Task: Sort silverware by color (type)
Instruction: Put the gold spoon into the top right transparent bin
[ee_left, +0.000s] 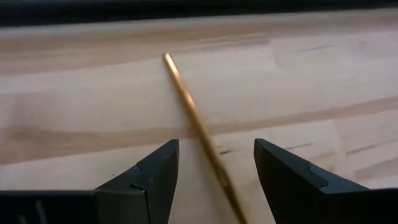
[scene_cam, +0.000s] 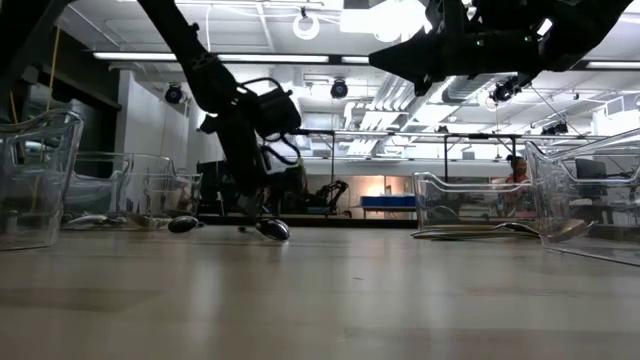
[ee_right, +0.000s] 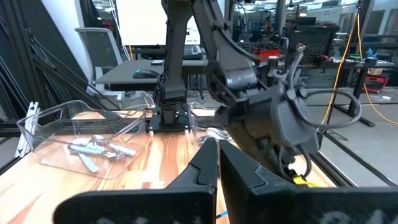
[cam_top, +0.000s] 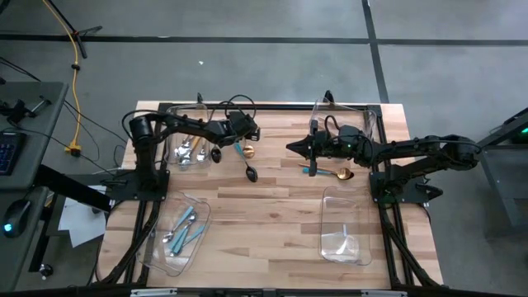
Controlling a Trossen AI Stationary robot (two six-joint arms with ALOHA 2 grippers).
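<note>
Two fingers of the left claw (ee_left: 214,177) stand wide apart over the bench (cam_top: 272,206), straddling a gold handle (ee_left: 193,115) that lies slanting between them, not yet gripped. This looks like the pick-up step: the claw needs to drop a little and close squarely on that thin shaft. Just beside it lie two dark-bowled spoons, one nearer the back-left bin (cam_top: 216,154) and one toward mid-bench (cam_top: 251,172). The back-left bin (cam_top: 177,115) holds several silver pieces, too bunched to count; the front-left bin (cam_top: 198,216) holds about four light-blue-handled ones (cam_top: 183,229). The right claw (cam_top: 290,148) hangs shut and empty above one gold spoon (cam_top: 337,174) and one teal handle (cam_top: 312,170). The front-right bin (cam_top: 328,198) shows no silverware.
</note>
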